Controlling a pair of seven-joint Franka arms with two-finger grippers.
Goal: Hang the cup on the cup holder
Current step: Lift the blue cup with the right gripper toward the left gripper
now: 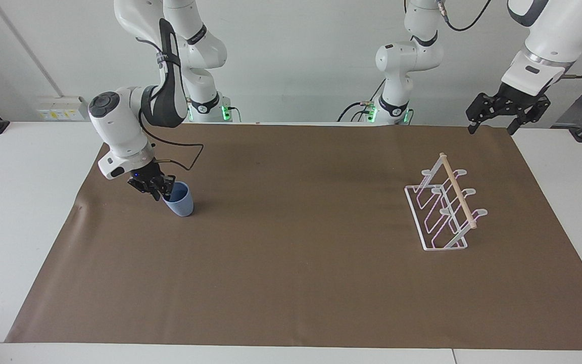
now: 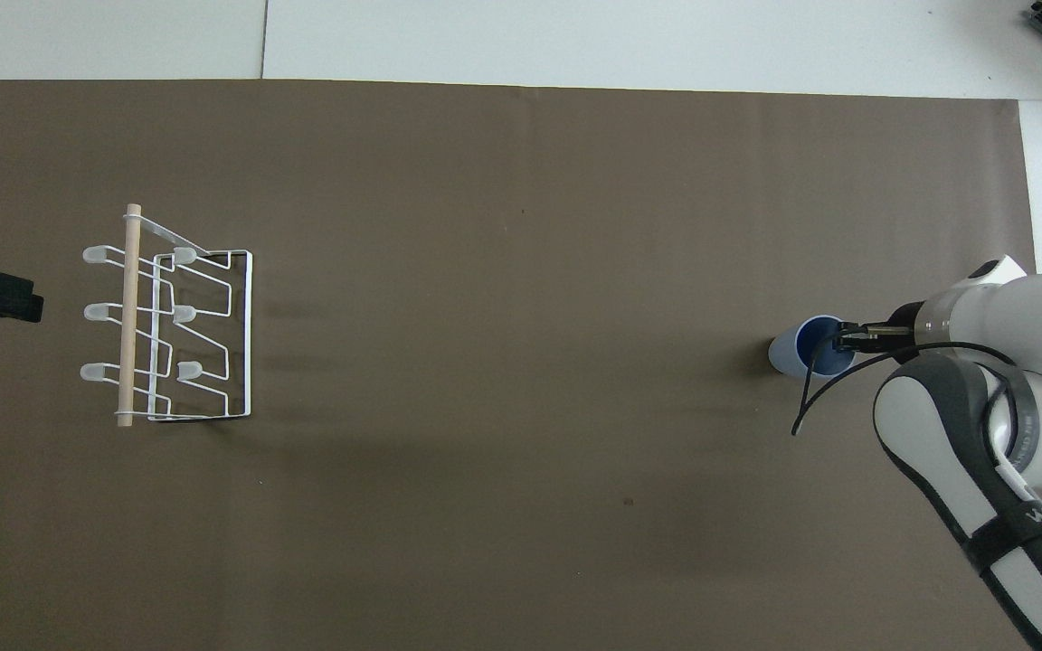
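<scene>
Pinching rim wall of cup (image 1: 179, 199) with right gripper (image 1: 156, 188), one finger inside, ready for lifting. Cup stands on mat (image 1: 291, 283) at right arm's end, well apart from cup holder (image 1: 442, 207). Left gripper (image 1: 505, 114) waits open above mat corner.

A plain white wall (image 1: 291, 60) fills the top of the facing view. Below it a white table (image 1: 18, 212) carries a wide brown mat (image 1: 291, 263). A pale socket strip (image 1: 58, 107) sits at upper left; the light is even
</scene>
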